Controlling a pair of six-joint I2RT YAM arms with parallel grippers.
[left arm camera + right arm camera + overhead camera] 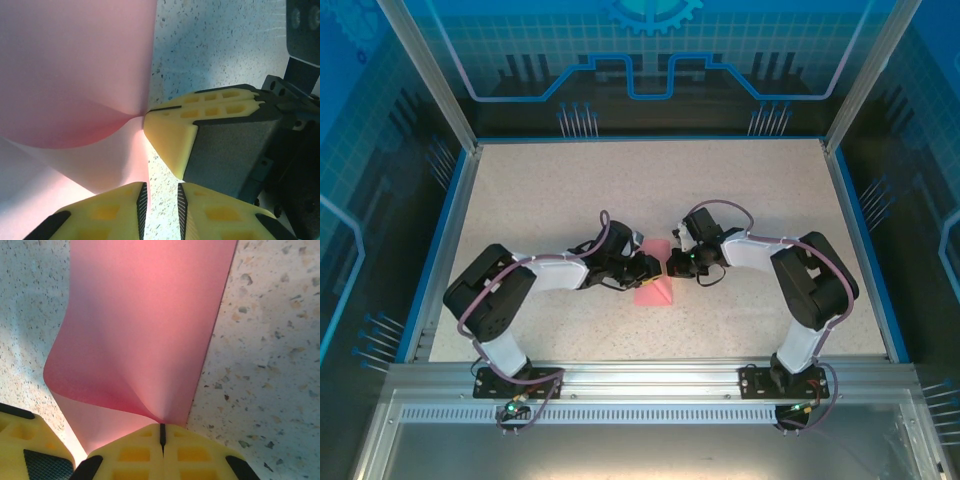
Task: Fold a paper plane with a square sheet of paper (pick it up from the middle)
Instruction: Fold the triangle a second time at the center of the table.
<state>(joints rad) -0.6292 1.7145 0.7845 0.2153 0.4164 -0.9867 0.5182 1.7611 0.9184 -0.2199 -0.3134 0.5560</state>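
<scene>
Left arm (555, 272) jaws slightly parted; right arm (760, 250) jaws pinched shut.

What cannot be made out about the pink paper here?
Top view: the thin pink-red paper sheet is partly hidden under both arms' jaws; creases are too small to tell.
Left wrist view: the top and left edges cut the sheet off; a yellow finger covers its lower edge.
Right wrist view: the top edge cuts it off; the shut jaws hide the pinched spot.

Matt, smooth finish noted on thin pink-red square paper sheet (145, 330); speckled beige tabletop (270, 365) matt, stone-like; yellow plastic gripper fingers (135, 440) satin.
</scene>
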